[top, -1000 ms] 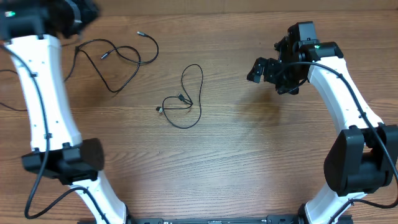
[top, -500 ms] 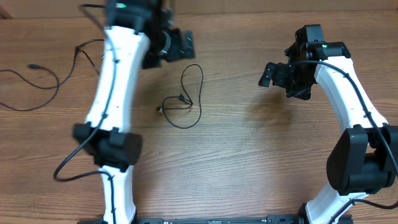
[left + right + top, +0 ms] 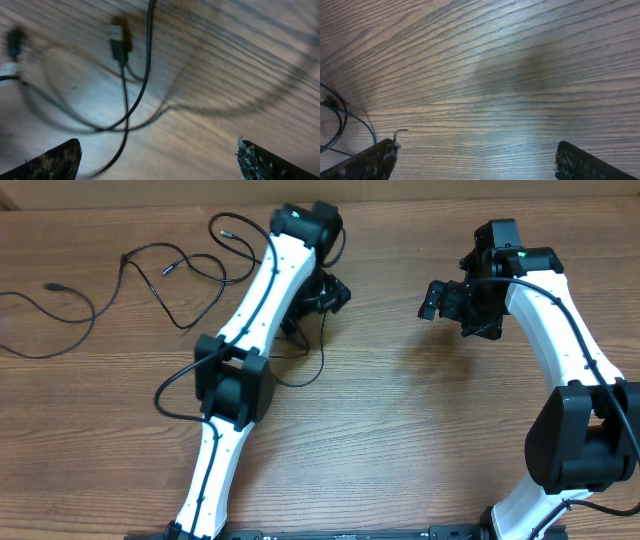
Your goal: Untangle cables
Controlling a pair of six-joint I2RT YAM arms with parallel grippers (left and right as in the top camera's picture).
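Observation:
Two thin black cables lie apart on the wooden table. One loops at the far left (image 3: 90, 315) and sprawls at the upper left (image 3: 183, 327). The middle cable (image 3: 303, 381) is mostly hidden under my left arm. My left gripper (image 3: 326, 293) hovers right over it, open. In the left wrist view this cable (image 3: 145, 75) curves across the wood with a silver-tipped plug (image 3: 117, 42), and the left gripper (image 3: 157, 161) has nothing between its fingers. My right gripper (image 3: 441, 298) hangs open over bare wood to the right, apart from the cables. The right gripper (image 3: 477, 162) is empty, with a bit of cable (image 3: 337, 120) at the left edge.
My left arm (image 3: 250, 320) stretches diagonally from the near edge across the table's centre. The right arm (image 3: 560, 350) stands along the right side. The table (image 3: 420, 440) is plain wood with nothing else on it.
My left arm has swung from the upper left corner to above the middle cable, and its jaws have opened wide. The right gripper shifted slightly right earlier and now holds still.

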